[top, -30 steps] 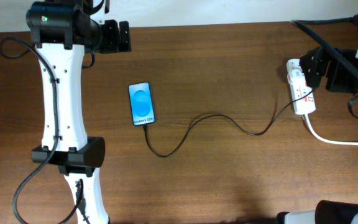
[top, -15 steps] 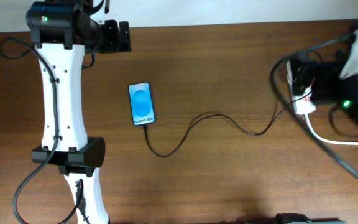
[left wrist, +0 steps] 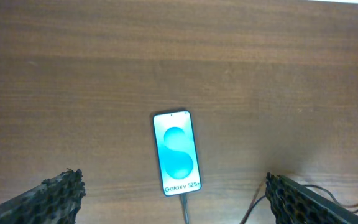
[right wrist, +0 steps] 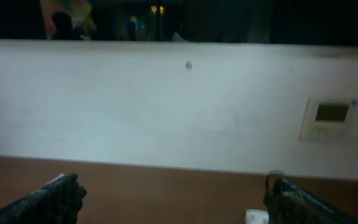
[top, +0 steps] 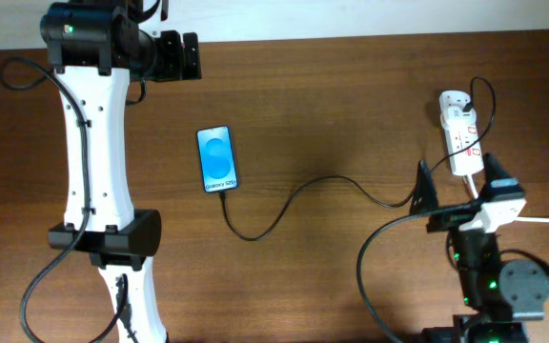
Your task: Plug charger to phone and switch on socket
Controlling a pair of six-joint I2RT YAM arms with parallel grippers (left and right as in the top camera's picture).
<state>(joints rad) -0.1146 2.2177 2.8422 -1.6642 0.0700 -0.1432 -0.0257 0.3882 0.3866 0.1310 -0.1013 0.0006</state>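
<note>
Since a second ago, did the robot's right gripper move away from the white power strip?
Yes. The right gripper was beside the socket; now it has drawn back past the socket's cord end, toward the near edge of the table.

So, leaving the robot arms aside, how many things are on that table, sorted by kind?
phone: 1
black charger cable: 1
white power strip with its thick white cord: 1
Total: 3
</note>
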